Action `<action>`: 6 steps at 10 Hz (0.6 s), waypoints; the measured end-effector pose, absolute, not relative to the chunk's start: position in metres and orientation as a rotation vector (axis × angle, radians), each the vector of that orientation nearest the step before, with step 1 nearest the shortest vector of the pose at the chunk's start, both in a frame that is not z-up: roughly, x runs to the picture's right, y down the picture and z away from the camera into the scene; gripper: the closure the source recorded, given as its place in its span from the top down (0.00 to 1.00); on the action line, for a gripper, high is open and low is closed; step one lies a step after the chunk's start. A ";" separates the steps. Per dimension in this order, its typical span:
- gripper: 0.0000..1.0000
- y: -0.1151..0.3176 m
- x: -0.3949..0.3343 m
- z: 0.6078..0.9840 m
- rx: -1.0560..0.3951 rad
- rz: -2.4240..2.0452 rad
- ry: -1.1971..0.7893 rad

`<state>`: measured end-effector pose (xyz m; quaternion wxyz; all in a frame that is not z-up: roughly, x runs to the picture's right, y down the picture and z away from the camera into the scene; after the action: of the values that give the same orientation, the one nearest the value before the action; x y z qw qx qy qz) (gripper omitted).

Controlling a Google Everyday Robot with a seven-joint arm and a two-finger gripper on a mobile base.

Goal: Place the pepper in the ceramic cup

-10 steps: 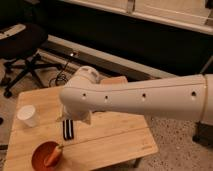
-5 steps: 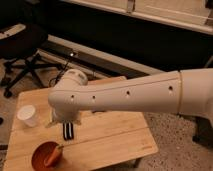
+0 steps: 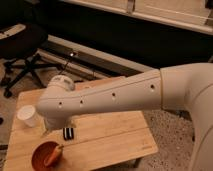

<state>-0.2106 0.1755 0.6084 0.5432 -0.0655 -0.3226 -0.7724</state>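
From my seat I see the robot's thick white arm (image 3: 115, 97) reaching in from the right across the light wooden desk (image 3: 117, 137), with its elbow bending down near the desk's left half. The hand (image 3: 68, 132) hangs below that bend, its two dark fingers pointing down well above the desk top. They stand parted with nothing between them. The slim orange-red pepper (image 3: 54, 154) lies inside the round orange-brown bowl (image 3: 41, 156) at the front left corner, tilted against the bowl's right wall. The bowl sits below and left of the hand, near it but apart. The small plain white ceramic cup (image 3: 27, 116) stands upright toward the left edge of the desk, behind the bowl and left of the hand, touching neither. A black office chair (image 3: 22, 47) stands on the floor beyond the desk's far left corner.
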 end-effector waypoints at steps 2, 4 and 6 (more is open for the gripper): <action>0.80 0.190 -0.217 0.611 -0.166 -1.878 -0.769; 0.80 0.203 -0.225 0.615 -0.184 -1.887 -0.791; 0.80 0.214 -0.229 0.622 -0.205 -1.892 -0.808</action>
<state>-0.2286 0.2145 0.6217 0.5117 -0.0853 -0.3358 -0.7862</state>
